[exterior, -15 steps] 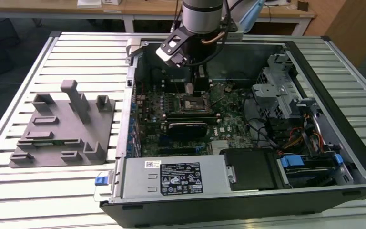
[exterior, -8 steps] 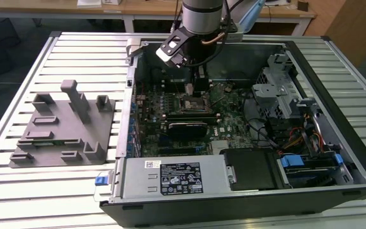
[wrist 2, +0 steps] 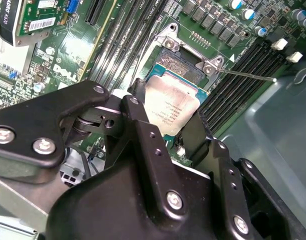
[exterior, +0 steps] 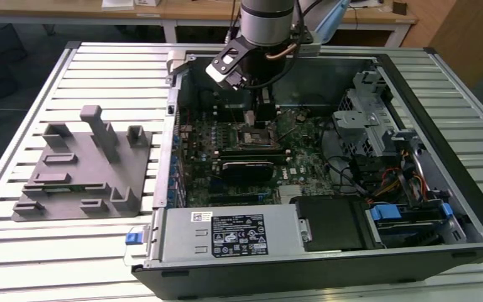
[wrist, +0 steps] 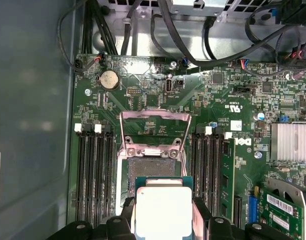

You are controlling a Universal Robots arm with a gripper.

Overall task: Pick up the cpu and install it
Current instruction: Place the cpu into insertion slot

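Silver-topped cpu point(wrist: 163, 211) pinched between the gripper point(wrist 2: 166, 116) fingers point(wrist 2: 195, 137), at the open socket point(wrist: 149, 169) mid-motherboard point(wrist: 143, 85), one edge hidden behind fingers, lid print too faint to read

cpu point(wrist: 162, 205) over socket point(wrist: 152, 167) (held in claw point(wrist: 164, 218)) | tray point(exterior: 73, 170) outside case point(exterior: 326, 275), exterior view's left

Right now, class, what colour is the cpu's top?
The cpu top is pale silver, clearest in the second wrist view.

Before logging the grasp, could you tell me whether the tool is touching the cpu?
Touching: the first wrist view shows the tool clamped against both edges of the cpu.
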